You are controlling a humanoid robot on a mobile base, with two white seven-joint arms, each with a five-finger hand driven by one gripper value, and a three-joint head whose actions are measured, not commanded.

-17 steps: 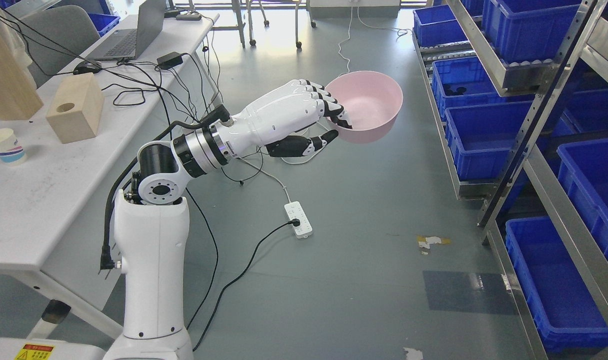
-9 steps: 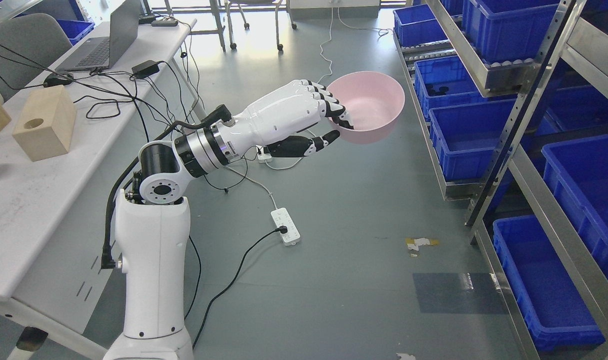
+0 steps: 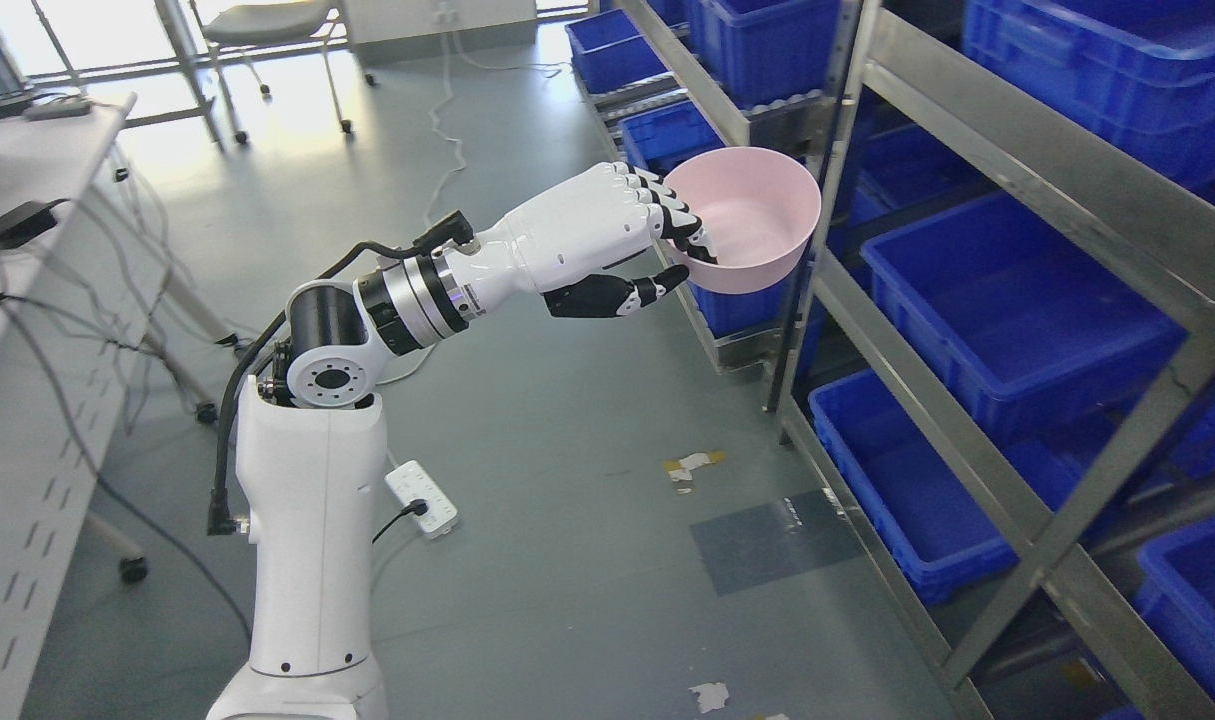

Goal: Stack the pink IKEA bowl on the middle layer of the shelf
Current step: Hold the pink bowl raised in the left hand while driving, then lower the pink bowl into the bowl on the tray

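Note:
My left hand (image 3: 679, 262) grips a pink bowl (image 3: 752, 212) by its near rim, fingers inside and thumb under the outside wall. The bowl is held upright in the air, just left of the metal shelf's upright post (image 3: 817, 190). The shelf (image 3: 977, 160) fills the right side, and its layers hold blue bins (image 3: 1017, 300). My left arm rises from the lower left and reaches right across the middle. My right arm does not show.
A white table (image 3: 27, 330) with cables stands at the left. A power strip (image 3: 422, 497) and its cord lie on the grey floor near my arm's base. A wheeled chair (image 3: 267, 30) stands at the far back.
The whole picture has swung right, so the camera moved: the shelf now fills the right side and the table has slid to the left. The bowl stays held in the same grip.

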